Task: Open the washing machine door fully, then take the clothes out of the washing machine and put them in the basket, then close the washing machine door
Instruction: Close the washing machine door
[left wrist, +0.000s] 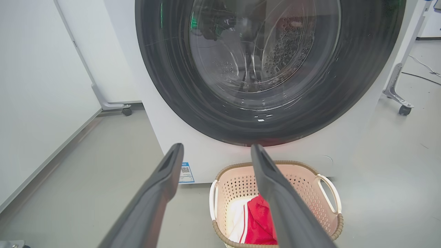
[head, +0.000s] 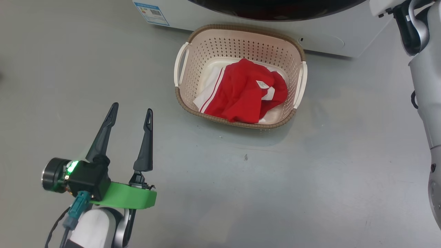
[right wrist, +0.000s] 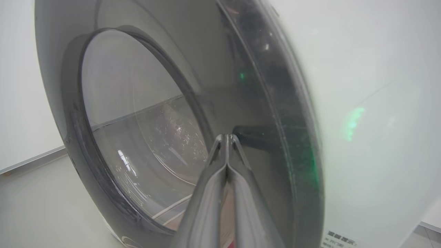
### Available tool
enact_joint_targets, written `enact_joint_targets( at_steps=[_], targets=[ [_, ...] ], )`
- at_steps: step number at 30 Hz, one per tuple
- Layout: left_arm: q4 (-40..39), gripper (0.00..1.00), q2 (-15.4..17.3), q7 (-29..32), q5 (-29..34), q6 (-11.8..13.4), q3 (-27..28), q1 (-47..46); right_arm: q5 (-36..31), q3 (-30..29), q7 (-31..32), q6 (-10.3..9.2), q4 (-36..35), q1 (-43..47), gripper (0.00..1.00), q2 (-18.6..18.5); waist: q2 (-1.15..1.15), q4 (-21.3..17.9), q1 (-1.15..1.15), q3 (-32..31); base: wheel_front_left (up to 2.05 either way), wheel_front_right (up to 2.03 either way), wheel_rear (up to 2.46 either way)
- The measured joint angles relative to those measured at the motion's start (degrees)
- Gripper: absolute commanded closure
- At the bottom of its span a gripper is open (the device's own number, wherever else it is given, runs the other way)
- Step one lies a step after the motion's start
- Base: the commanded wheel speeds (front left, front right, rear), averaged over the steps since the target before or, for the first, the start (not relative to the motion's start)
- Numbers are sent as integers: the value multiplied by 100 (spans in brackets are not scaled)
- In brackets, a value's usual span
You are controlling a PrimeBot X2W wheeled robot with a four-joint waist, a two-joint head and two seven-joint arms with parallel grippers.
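Clenched right pincer (right wrist: 226, 137), lower centre, faces round glossy black door (right wrist: 262, 103): likely heavy, slick; press its rim. Left pincer (head: 132, 107) released.

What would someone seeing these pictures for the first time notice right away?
The bright red clothes with white stripes jump out, heaped in the cream perforated plastic basket in front of the white washing machine. Next comes the large round glossy black washing machine door, looming above the basket in the left wrist view. The left gripper hangs open at the head view's lower left.
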Motion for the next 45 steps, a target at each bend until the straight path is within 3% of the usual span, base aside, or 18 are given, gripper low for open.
enact_joint_targets(
  at_steps=[9,18,29,31,32,33,45],
  targets=[
    [75,0,-77,-8,0,0,-3,-71,154,-266,-42,-5,421,-270,100,73,0,111,0,110,0,0,0],
    [293,0,-91,-49,16,-7,-15,-126,183,-91,-93,-12,666,-289,100,111,0,95,0,-19,0,0,0],
    [471,0,-10,-56,116,-7,93,-122,379,-27,-144,-11,571,555,100,326,0,-90,0,-349,0,0,0],
    [494,0,22,-56,116,-7,118,-121,389,-82,-144,-11,354,739,58,335,0,-135,0,-421,0,0,0],
    [502,0,26,-56,115,-7,132,-119,400,-108,-145,-11,237,814,21,346,0,-160,0,-459,0,0,0],
    [513,0,27,-56,115,-7,140,-118,407,-131,-145,-11,131,888,0,365,0,-184,0,-497,0,0,0],
    [766,0,69,-57,75,-66,180,-7,437,-334,-145,-10,-594,2546,0,568,0,-532,0,-1047,0,0,0]
  ],
)
